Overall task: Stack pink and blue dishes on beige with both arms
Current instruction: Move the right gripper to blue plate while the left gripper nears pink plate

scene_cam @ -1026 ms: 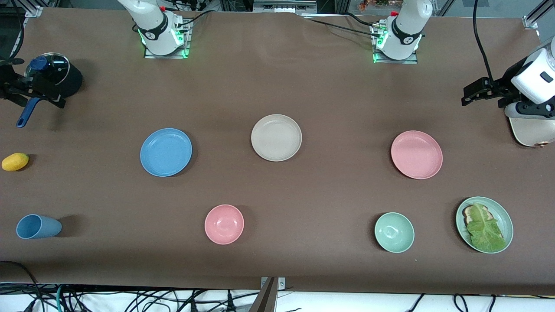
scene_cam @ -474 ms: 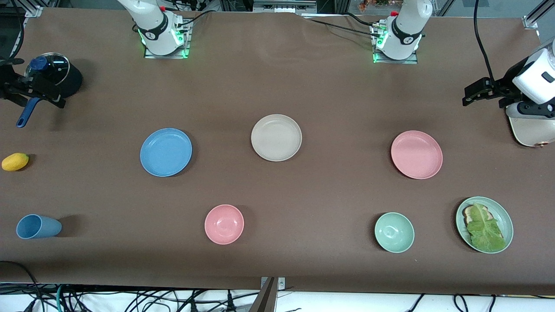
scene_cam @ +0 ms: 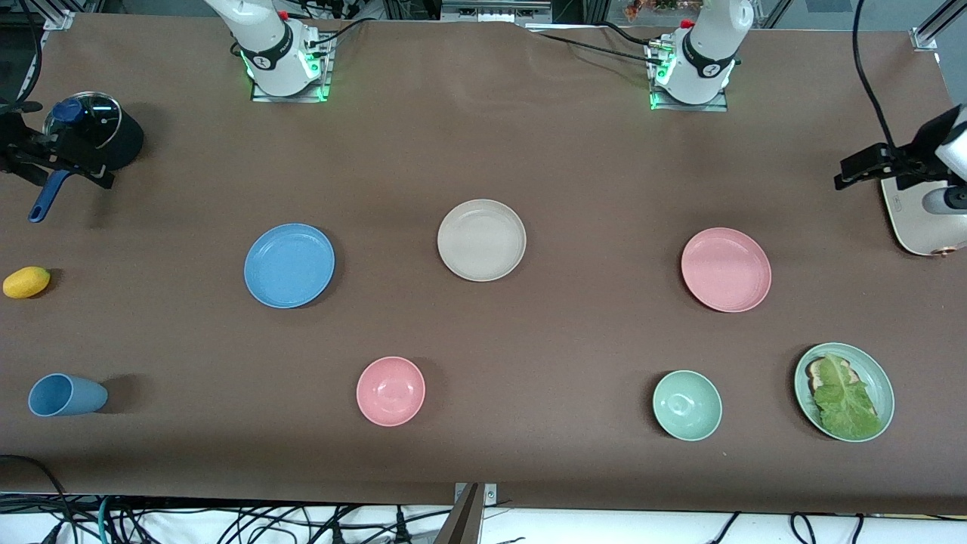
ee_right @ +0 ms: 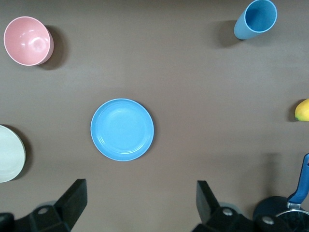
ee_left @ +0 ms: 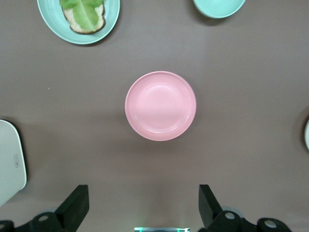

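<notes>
The beige plate [scene_cam: 481, 239] lies mid-table, with the blue plate [scene_cam: 288, 265] toward the right arm's end and the pink plate [scene_cam: 726, 270] toward the left arm's end. All three are apart and bare. My left gripper [scene_cam: 852, 168] hangs high beside a white board, open and empty; its wrist view holds the pink plate [ee_left: 160, 106] well clear of the gripper [ee_left: 142, 189]. My right gripper [scene_cam: 97, 177] hovers over a black pot, also open and empty; the blue plate [ee_right: 122, 129] sits far from the gripper [ee_right: 141, 183].
Nearer the front camera stand a pink bowl [scene_cam: 390, 391], a green bowl [scene_cam: 687, 405], a green plate with lettuce [scene_cam: 844, 391] and a blue cup [scene_cam: 66, 395]. A lemon [scene_cam: 26, 282], the lidded black pot [scene_cam: 94, 136] and the white board [scene_cam: 918, 227] sit at the table's ends.
My left gripper has drifted toward the left arm's end of the table, away from the pink plate. The right gripper and all the dishes have stayed put.
</notes>
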